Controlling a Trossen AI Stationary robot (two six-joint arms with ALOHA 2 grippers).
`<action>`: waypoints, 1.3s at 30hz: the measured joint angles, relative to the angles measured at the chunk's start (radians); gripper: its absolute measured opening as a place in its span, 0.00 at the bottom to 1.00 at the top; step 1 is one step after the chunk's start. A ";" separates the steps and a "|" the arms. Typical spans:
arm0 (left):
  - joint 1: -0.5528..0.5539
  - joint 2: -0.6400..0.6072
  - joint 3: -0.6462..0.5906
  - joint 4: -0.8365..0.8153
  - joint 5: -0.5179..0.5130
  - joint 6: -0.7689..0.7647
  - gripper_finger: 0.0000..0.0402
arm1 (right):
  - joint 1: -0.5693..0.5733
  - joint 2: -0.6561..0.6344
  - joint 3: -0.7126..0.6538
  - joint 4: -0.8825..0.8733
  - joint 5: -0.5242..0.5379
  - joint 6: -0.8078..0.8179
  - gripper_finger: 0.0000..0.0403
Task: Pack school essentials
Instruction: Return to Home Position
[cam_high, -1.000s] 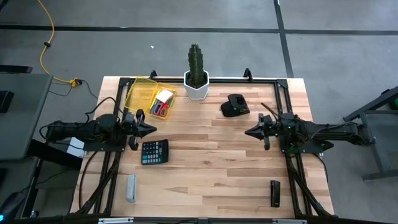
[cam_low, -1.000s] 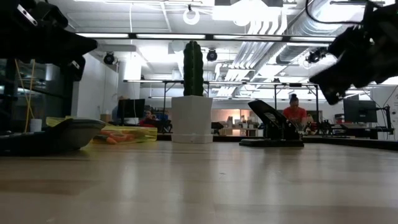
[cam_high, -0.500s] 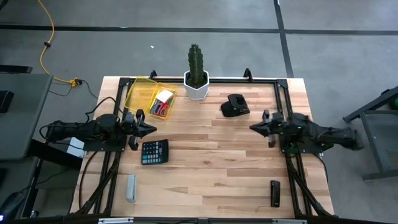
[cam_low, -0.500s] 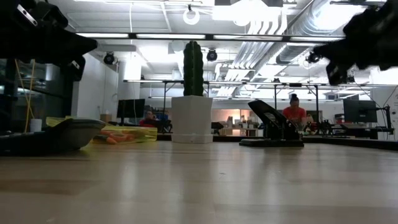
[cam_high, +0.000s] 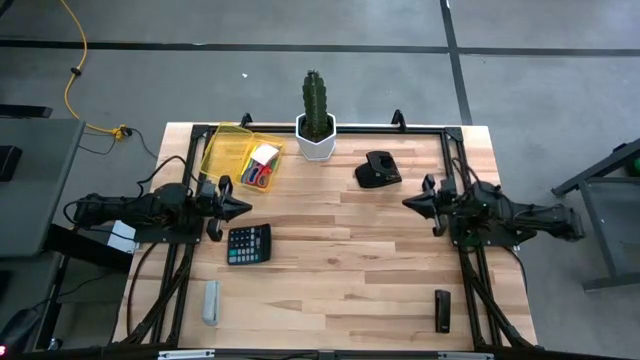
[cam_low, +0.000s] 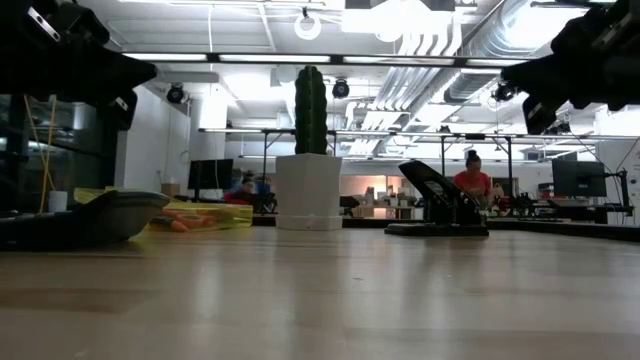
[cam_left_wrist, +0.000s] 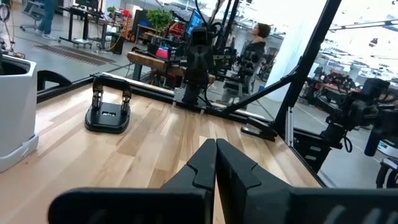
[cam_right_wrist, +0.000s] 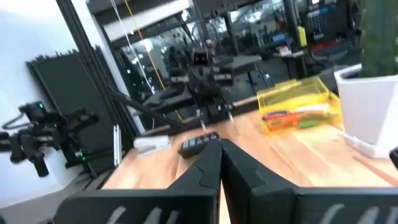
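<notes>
Left gripper (cam_high: 240, 208) sits left of centre, just up-frame of the black calculator (cam_high: 248, 243), fingers pressed together. Right gripper (cam_high: 408, 203) sits right of centre, also clenched. Red-handled scissors (cam_high: 260, 176) lie inside the yellow box (cam_high: 222, 150), upper left, beside the cactus pot (cam_high: 317, 142).

yellow box (cam_high: 226, 151), black calculator (cam_high: 248, 243), white pot (cam_high: 317, 148)

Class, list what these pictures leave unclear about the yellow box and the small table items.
High view: pieces inside the yellow box are too small to count.
Low view: a grey object hides part of the box.
Right wrist view: blur smears the box's contents.
High view: the dark item by the table's right edge is too small to name.
</notes>
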 joint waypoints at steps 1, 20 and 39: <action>0.000 0.000 0.000 0.000 0.001 0.000 0.00 | 0.000 0.004 0.000 -0.011 0.000 0.000 0.00; 0.000 0.003 0.000 0.000 0.004 0.000 0.00 | 0.000 0.005 0.000 -0.085 0.000 0.000 0.00; 0.000 0.004 0.000 0.000 0.004 0.000 0.00 | 0.000 0.005 0.000 -0.085 0.001 0.000 0.00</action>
